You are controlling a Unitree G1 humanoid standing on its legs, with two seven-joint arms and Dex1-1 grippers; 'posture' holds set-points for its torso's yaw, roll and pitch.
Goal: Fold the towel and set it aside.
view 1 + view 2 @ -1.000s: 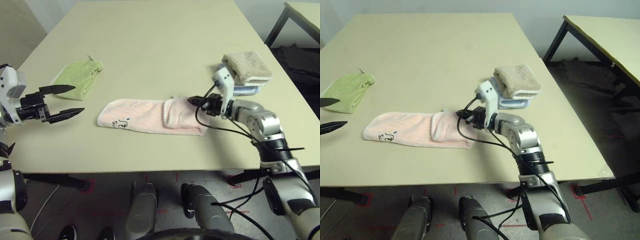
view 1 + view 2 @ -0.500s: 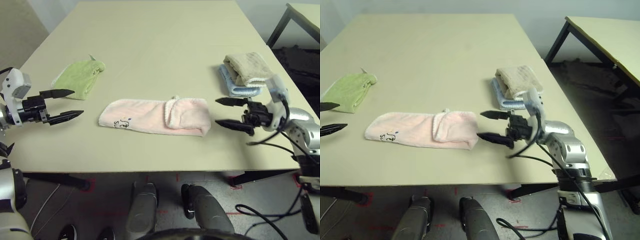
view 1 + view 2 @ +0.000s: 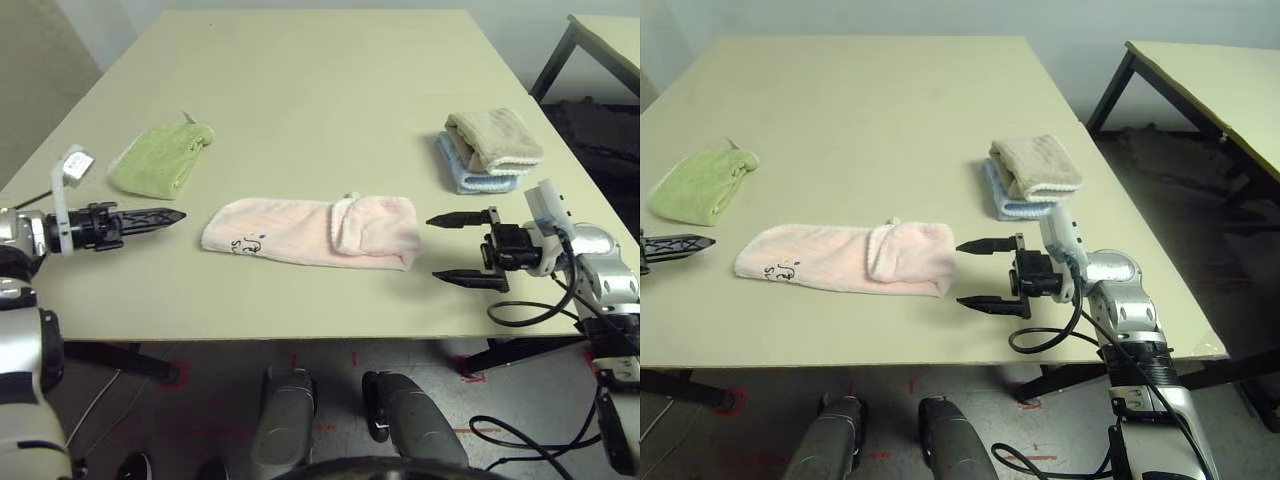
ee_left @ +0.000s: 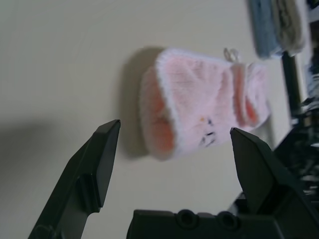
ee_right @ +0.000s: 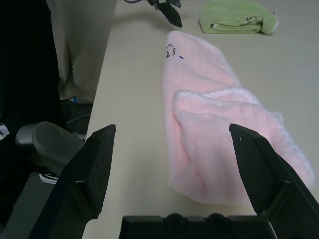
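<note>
Wide bare surface across the far half of the beige rectangular table (image 3: 330, 70), open to passage from either side. Near the front edge, centre: folded pale pink terry towel with white edging (image 3: 310, 232), lying flat. Bare strip between it and the front edge. Toward the left edge: folded light green cloth (image 3: 160, 160), well apart from the pink towel, open lane between. Toward the right edge: beige folded towel (image 3: 495, 140) stacked on a light blue folded towel (image 3: 470, 175). Clear gap between this stack and the pink towel. Off the right side: second table with black legs (image 3: 1200, 70).
</note>
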